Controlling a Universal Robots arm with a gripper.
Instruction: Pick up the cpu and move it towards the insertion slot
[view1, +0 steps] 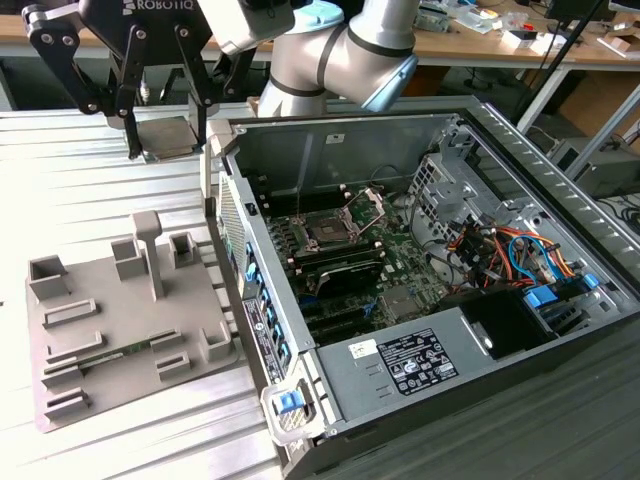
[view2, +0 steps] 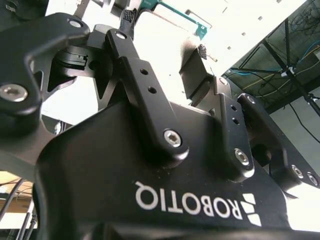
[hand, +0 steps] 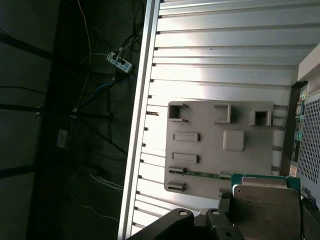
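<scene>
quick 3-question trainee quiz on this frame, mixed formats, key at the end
1. True or false: the pincer grips the cpu.
2. Where is the cpu? A) seated in the slot; B) in the air over the table, off the case toward the exterior view's left; C) lying on the plate.
3. Fill in: the slot sits inside the open ____.
Key: 1 true; 2 B; 3 case.
</scene>
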